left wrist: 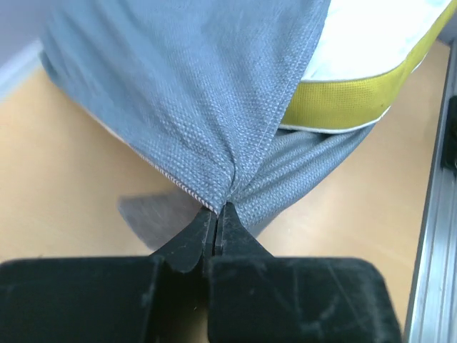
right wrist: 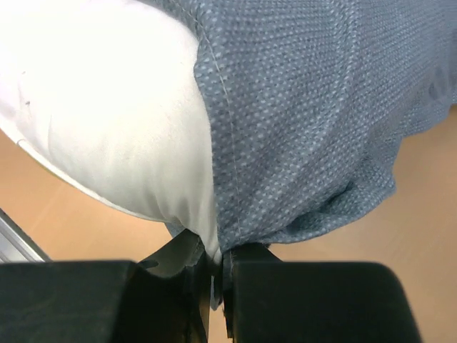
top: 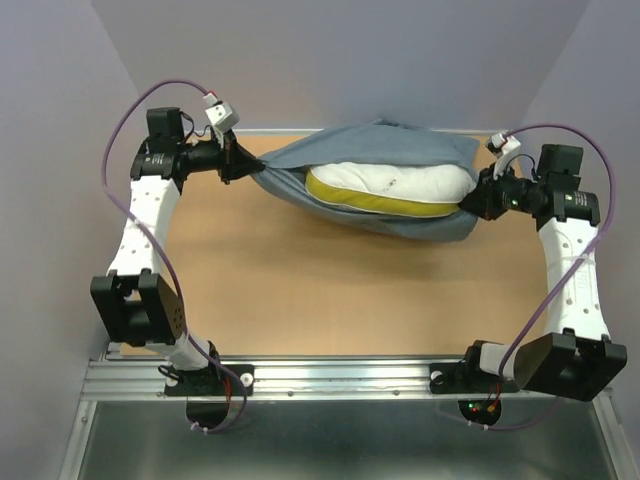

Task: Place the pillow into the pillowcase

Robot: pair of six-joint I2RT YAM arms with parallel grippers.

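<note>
The pillowcase (top: 385,140) is held stretched over the far part of the table (top: 330,300), one end pinched by the left gripper (left wrist: 216,212) and the other by the right gripper (right wrist: 220,256), with the pillow (top: 395,182) (yellow edge showing) lodged partly inside.

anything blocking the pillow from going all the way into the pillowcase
Nothing visible does. The pillow lies in the open mouth of the pillowcase, pinched at each end by the left gripper and right gripper.
</note>
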